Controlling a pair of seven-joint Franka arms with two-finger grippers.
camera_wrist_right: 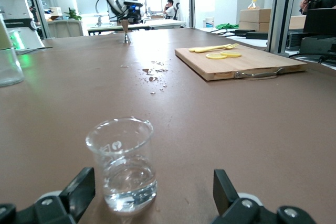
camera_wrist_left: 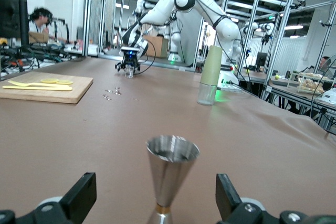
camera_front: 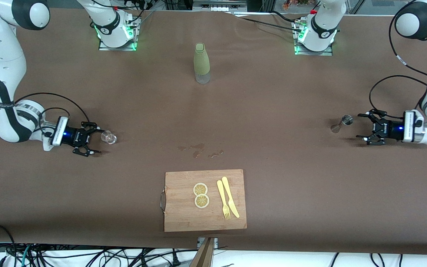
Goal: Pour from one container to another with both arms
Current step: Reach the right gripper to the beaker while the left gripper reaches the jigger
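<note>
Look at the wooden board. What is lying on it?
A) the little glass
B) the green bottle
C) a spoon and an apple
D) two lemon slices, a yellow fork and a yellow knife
D: the wooden board carries two lemon slices, a yellow fork and a yellow knife, side by side.

One glass [camera_front: 108, 137], one jigger [camera_front: 341, 123], two lemon slices [camera_front: 201, 195]

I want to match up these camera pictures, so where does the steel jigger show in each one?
Front view: the jigger stands toward the left arm's end of the table, just before the open left hand.
Left wrist view: jigger bottom centre.
Right wrist view: jigger tiny, top.
Shared landmark: the cutting board.
</note>
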